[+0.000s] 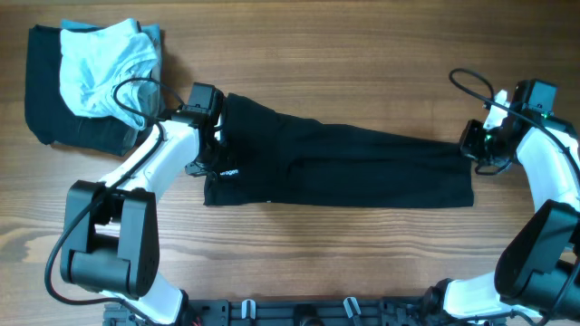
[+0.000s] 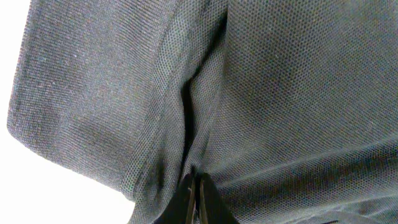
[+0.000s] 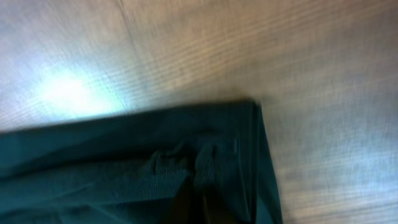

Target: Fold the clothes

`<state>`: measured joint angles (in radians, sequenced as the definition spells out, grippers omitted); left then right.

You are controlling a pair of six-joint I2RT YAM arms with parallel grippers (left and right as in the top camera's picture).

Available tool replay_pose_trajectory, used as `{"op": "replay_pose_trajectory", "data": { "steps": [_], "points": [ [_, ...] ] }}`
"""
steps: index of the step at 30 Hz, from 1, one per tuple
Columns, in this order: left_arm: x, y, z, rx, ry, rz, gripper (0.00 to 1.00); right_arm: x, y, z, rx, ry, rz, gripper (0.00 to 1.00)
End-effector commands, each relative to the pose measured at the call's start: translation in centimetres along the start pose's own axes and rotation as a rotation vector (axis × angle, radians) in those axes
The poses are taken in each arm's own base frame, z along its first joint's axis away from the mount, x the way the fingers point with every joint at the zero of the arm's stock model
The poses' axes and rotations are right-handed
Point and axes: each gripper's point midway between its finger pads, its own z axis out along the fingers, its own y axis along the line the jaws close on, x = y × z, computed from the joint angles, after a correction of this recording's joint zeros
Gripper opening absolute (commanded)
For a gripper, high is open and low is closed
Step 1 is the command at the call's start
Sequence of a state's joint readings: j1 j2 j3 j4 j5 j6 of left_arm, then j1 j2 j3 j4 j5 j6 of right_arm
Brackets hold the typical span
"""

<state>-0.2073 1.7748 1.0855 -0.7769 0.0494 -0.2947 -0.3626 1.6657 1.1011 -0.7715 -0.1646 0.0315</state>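
The clothes, a black polo shirt [image 1: 344, 167], lie as a long narrow band across the middle of the wooden table [image 1: 362, 263]. My left gripper [image 1: 216, 145] is at the band's left end and is shut on the cloth. In the left wrist view the fingertips [image 2: 198, 193] pinch a fold of the knit fabric [image 2: 280, 93], which fills the frame. My right gripper [image 1: 471, 149] is at the right end. In the right wrist view it [image 3: 205, 208] is shut on the shirt's corner [image 3: 124, 162], its dark fingers barely distinguishable from the cloth. A small white mark [image 1: 230, 172] shows near the left end.
A crumpled pale blue and white garment [image 1: 100, 68] lies on a dark folded piece [image 1: 41, 100] at the table's far left corner. A cable loops beside each arm. Bare wood [image 3: 249, 50] surrounds the shirt's right corner.
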Motion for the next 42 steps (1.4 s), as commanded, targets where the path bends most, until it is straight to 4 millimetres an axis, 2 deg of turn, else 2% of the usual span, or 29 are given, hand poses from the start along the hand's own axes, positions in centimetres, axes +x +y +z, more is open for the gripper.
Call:
{"op": "replay_pose_trajectory", "data": {
  "steps": [1,2,3,4,6,7,8,12,15,21,23,24,25,27,28,30,35,42],
  "points": [
    [0.1,0.5,-0.1,-0.017,-0.004,-0.016,0.04,0.6,-1.2,-0.9,0.071,0.024,0.003,0.16],
    [0.1,0.5,-0.1,-0.017,-0.004,-0.016,0.04,1.0,-1.2,-0.9,0.075,0.040,0.007,0.27],
    [0.1,0.5,-0.1,-0.017,-0.005,-0.016,0.04,1.4,-1.5,-0.9,0.092,0.058,0.013,0.46],
    [0.1,0.5,-0.1,-0.017,-0.005,-0.016,0.04,1.8,-2.1,-1.0,0.126,0.071,0.036,0.55],
    [0.1,0.5,-0.1,-0.017,-0.005,-0.016,0.04,2.1,-3.0,-1.2,0.182,0.078,0.072,0.62],
    [0.1,0.5,-0.1,-0.017,-0.005,-0.016,0.04,2.0,-3.2,-1.2,0.194,0.075,0.076,0.68],
    [0.1,0.5,-0.1,-0.017,-0.005,-0.016,0.04,1.7,-3.2,-1.2,0.191,0.061,0.086,0.71],
    [0.1,0.5,-0.1,-0.017,-0.005,-0.016,0.04,-0.3,-1.5,-0.8,0.086,-0.013,0.076,0.71],
    [0.1,0.5,-0.1,-0.017,-0.006,-0.016,0.04,-1.4,-1.1,-0.1,0.055,-0.056,0.068,0.73],
    [0.1,0.5,-0.1,-0.017,-0.005,-0.016,0.04,-0.6,-1.4,2.6,0.054,0.011,0.055,0.73],
    [0.1,0.5,-0.1,-0.017,-0.006,-0.016,0.04,-0.1,-1.6,3.5,0.054,0.042,0.056,0.70],
    [0.1,0.5,-0.1,-0.016,-0.006,-0.016,0.04,0.1,-1.6,4.0,0.053,0.055,0.058,0.63],
    [0.1,0.5,-0.1,-0.016,-0.006,-0.016,0.04,0.3,-1.5,4.2,0.043,0.065,0.059,0.49],
    [0.1,0.5,-0.1,-0.017,-0.005,-0.016,0.04,0.5,-1.3,4.6,0.029,0.077,0.062,0.28],
    [0.1,0.5,-0.1,-0.017,-0.004,-0.016,0.04,0.5,-1.3,4.6,0.030,0.076,0.062,0.15],
    [0.1,0.5,-0.1,-0.017,-0.004,-0.016,0.04,0.1,-1.4,4.3,0.030,0.058,0.060,0.04],
    [0.1,0.5,-0.1,-0.018,-0.004,-0.008,0.04,-2.2,-1.1,2.6,0.026,-0.017,0.052,0.04],
    [0.1,0.5,-0.1,-0.017,-0.005,-0.009,0.04,-6.9,0.2,-1.2,-0.009,-0.190,-0.024,0.04]
  ]
}}
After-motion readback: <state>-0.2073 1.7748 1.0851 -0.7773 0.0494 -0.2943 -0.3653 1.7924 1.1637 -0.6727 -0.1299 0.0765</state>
